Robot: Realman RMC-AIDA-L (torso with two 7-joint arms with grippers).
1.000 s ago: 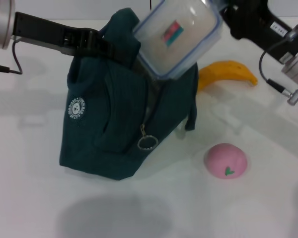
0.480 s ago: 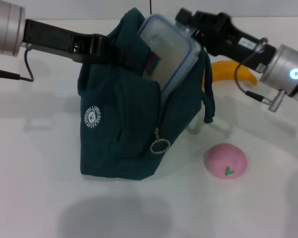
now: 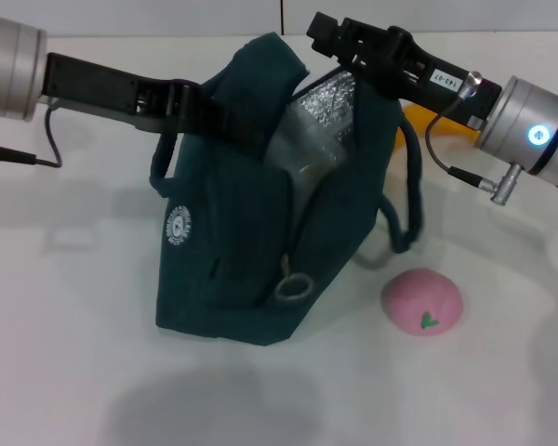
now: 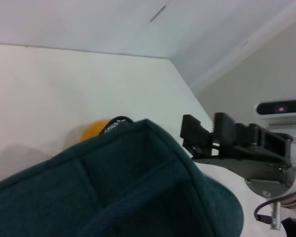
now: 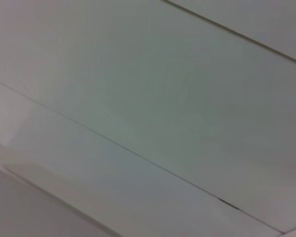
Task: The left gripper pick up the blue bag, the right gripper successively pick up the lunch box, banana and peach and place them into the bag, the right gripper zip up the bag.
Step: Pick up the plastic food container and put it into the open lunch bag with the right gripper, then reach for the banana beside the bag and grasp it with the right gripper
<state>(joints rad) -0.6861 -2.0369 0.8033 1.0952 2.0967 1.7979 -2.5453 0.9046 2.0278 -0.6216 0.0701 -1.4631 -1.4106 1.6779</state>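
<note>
At the upper centre of the head view, the left gripper [image 3: 225, 113] had its jaws clamped on the top edge of the blue bag [image 3: 232, 251], its silver arm stretching level from the upper left. The right gripper [image 3: 327, 35] hung at the bag's open mouth from the upper right; I cannot tell how its jaws stood. Silver lining showed inside the opening, with the lunch box [image 3: 302, 153] dimly visible within. Behind the bag, the banana [image 3: 418, 119] peeked out. The peach [image 3: 422, 301] sat on the white desk [image 3: 74, 353] at lower right, near the bag.
</note>
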